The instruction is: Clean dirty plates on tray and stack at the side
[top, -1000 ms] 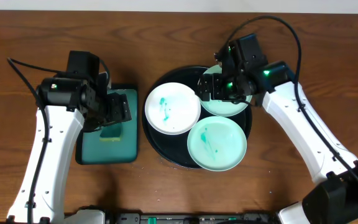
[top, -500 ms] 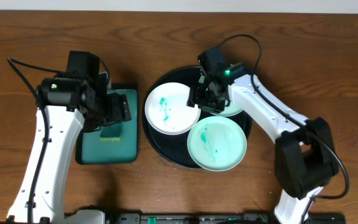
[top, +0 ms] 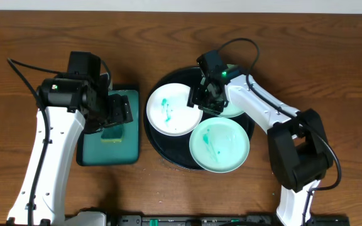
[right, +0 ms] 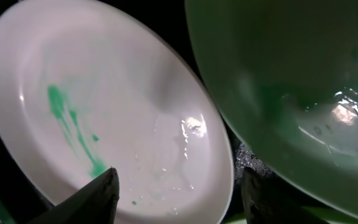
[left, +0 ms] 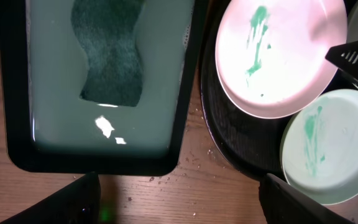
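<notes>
My right gripper (top: 207, 99), jaws apart and empty, hangs over the white plate (top: 171, 108) at its inner rim, far nearer than my left gripper (top: 120, 109).

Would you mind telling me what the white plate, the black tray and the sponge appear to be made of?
The white plate looks like glossy plastic or melamine, perhaps glazed ceramic: smooth, with bright wet highlights. The round black tray seems dull plastic, showing little shine. The sponge looks like soft dark green foam or scouring fibre, given its fuzzy texture and wavy outline.
</notes>
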`<state>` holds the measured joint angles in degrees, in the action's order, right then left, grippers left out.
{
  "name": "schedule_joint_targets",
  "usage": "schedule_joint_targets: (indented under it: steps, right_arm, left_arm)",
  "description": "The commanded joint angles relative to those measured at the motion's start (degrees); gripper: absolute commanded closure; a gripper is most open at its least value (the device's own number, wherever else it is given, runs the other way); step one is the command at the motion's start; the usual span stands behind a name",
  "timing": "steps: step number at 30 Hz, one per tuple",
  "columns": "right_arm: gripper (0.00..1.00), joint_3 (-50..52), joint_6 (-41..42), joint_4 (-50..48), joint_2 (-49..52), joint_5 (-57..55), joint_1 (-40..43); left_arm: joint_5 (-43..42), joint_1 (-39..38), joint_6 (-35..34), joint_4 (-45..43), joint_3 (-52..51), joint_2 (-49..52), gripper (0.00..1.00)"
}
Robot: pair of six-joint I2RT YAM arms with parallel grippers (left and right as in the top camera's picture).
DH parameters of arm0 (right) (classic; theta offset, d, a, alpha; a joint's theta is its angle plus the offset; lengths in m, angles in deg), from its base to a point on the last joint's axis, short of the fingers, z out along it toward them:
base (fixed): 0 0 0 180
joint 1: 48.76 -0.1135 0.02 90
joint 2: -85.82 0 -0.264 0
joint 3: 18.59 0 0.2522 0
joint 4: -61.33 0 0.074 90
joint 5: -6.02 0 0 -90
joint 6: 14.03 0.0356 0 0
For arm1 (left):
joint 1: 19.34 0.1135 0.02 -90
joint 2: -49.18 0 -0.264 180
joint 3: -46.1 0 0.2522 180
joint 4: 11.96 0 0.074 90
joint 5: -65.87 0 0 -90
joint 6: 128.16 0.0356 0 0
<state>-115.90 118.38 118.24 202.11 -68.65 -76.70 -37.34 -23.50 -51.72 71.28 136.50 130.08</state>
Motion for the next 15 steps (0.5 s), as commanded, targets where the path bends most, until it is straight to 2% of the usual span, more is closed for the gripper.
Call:
schedule_joint_targets:
  steps: [1, 10, 14, 15]
  right_arm:
    - [0.39, -0.63, 0.83, -0.11, 1.81, -0.74, 0.09]
    - [0.41, -0.63, 0.26, -1.22, 2.91, -3.06, 0.09]
    - [0.6, -0.63, 0.15, -1.79, 2.99, -3.13, 0.09]
    - [0.62, -0.63, 0.15, -1.79, 2.99, -3.13, 0.09]
  left_arm:
    - [0.15, 0.28, -0.5, 0.35, 1.2, 0.33, 0.18]
    - [0.15, 0.28, -0.5, 0.33, 1.2, 0.33, 0.18]
    - [0.15, 0.28, -0.5, 0.33, 1.2, 0.33, 0.18]
    - [0.15, 0.28, -0.5, 0.33, 1.2, 0.33, 0.18]
